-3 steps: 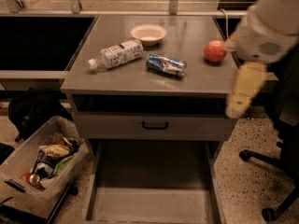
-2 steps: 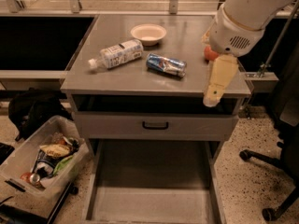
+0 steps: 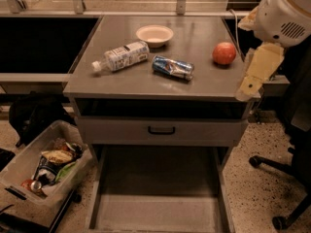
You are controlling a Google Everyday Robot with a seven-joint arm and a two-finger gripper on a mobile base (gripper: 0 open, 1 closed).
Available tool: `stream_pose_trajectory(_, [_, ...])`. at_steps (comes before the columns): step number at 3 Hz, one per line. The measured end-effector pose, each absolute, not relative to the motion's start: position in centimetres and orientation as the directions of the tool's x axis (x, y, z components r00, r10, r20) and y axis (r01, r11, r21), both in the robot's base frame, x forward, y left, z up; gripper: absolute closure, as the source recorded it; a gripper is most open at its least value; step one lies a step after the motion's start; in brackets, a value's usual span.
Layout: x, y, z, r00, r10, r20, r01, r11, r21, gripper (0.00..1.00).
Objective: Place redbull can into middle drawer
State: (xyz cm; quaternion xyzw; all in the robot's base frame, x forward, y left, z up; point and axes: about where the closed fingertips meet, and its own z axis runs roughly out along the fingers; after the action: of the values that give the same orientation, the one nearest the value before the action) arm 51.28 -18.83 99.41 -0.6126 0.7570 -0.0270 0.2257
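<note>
The redbull can (image 3: 172, 67), blue and silver, lies on its side in the middle of the grey cabinet top (image 3: 194, 84). The middle drawer (image 3: 155, 210) is pulled out low in front of the cabinet, and its flat grey floor shows bare. My gripper (image 3: 248, 87), pale yellow under the white arm (image 3: 286, 11), hangs at the cabinet top's right front corner. It is to the right of the can, apart from it, and holds nothing that I can see.
A clear water bottle (image 3: 121, 56) lies left of the can. A white bowl (image 3: 154, 34) stands behind it and a red fruit (image 3: 224, 53) sits at the right. A closed drawer front with a black handle (image 3: 161, 130) sits above the open drawer. A bin of trash (image 3: 41, 166) stands on the floor at the left, a chair base (image 3: 277, 193) at the right.
My gripper swung left over the right part of the cabinet top, then back out to the right front corner. The can and the other objects have not moved.
</note>
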Motion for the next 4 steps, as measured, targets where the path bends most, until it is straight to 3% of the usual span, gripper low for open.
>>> stream_pose_trajectory(2, [55.7, -21.6, 97.9, -0.263, -0.917, -0.299, -0.922, 0.33, -0.203, 0.0])
stream_pose_trajectory(4, [57.6, -19.8, 97.8, -0.216, -0.927, -0.308, -0.931, 0.291, -0.221, 0.0])
